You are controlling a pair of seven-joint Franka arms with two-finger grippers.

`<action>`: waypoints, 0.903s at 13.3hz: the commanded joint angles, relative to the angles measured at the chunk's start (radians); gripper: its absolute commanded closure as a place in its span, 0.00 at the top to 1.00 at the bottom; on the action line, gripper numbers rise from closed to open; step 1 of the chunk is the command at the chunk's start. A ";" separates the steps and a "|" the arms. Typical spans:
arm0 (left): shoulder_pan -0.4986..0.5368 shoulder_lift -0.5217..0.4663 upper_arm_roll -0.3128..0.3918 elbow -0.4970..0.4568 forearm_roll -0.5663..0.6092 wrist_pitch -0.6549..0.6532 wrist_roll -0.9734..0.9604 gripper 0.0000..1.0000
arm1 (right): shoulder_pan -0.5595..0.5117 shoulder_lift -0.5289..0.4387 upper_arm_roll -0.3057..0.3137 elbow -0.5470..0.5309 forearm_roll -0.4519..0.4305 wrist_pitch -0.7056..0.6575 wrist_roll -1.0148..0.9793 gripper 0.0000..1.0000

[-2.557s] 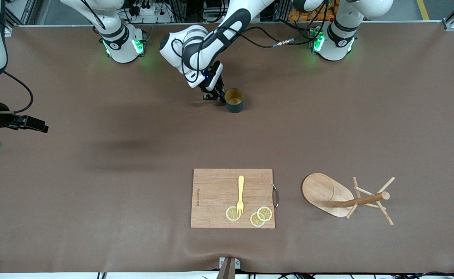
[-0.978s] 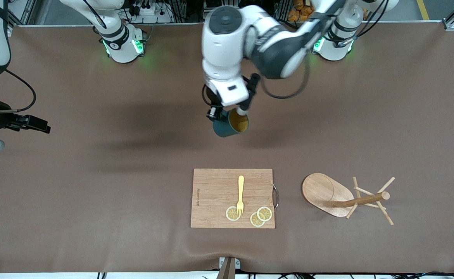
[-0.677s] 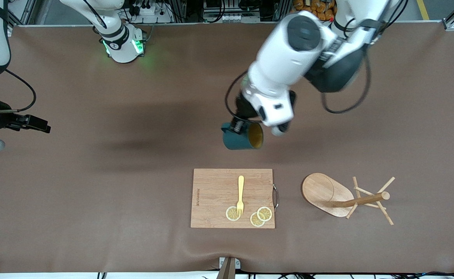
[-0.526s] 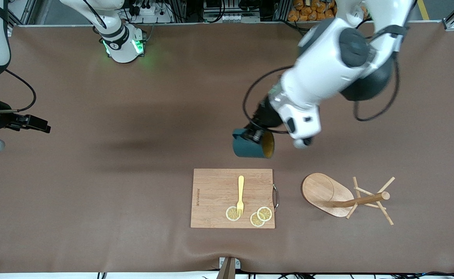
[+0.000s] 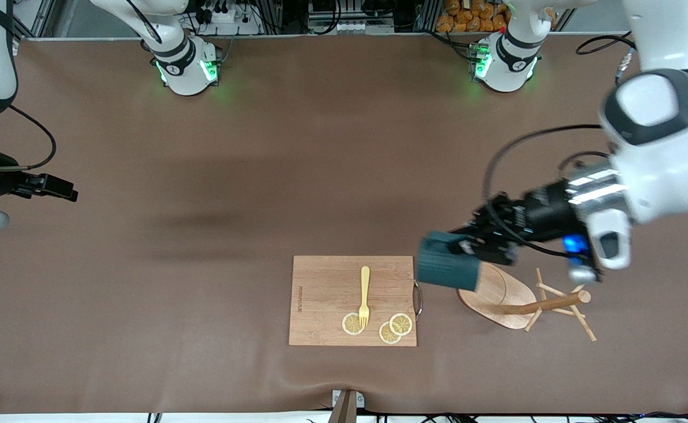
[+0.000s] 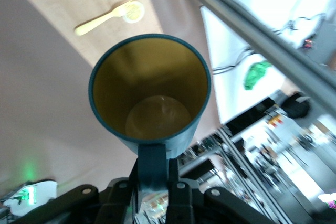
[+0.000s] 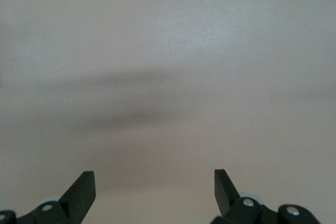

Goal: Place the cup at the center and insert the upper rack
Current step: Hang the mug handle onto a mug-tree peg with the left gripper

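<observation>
The dark teal cup (image 5: 448,267) hangs on its side in the air, over the gap between the cutting board and the upper rack's base. My left gripper (image 5: 472,247) is shut on the cup's handle (image 6: 152,162). In the left wrist view the cup (image 6: 152,98) shows its yellowish inside, and the left gripper (image 6: 153,170) clamps the handle. The upper rack (image 5: 505,294), a light wooden mug tree, stands upright on the table, its pole (image 5: 546,304) pointing up. My right gripper (image 5: 56,188) waits open over bare table at the right arm's end; its own view shows the gripper (image 7: 155,182) with nothing between its fingers.
A rectangular wooden cutting board (image 5: 326,294) lies near the table's front edge, beside the rack toward the right arm's end. On it are a yellow fork (image 5: 365,294) and lemon slices (image 5: 391,330). The left wrist view also shows this board (image 6: 73,3).
My left arm lifted the cup off the table, turned it onto its side and carried it toward the rack. The right arm has not moved.
</observation>
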 commanded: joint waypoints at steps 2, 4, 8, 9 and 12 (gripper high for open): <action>0.077 0.030 -0.014 -0.032 -0.188 0.005 0.203 0.00 | 0.008 -0.004 -0.005 0.005 -0.010 -0.012 0.014 1.00; 0.112 0.056 -0.007 -0.048 -0.279 -0.002 0.288 0.00 | 0.008 -0.004 -0.003 0.003 -0.010 -0.015 0.014 1.00; 0.142 0.082 0.048 -0.120 -0.446 -0.075 0.507 0.00 | 0.008 -0.004 -0.003 0.003 -0.010 -0.018 0.015 1.00; 0.145 0.087 0.053 -0.130 -0.460 -0.100 0.539 0.00 | 0.008 -0.004 -0.003 0.003 -0.010 -0.017 0.015 1.00; 0.166 0.087 0.075 -0.154 -0.494 -0.169 0.561 0.00 | 0.008 -0.004 -0.003 0.003 -0.010 -0.015 0.015 1.00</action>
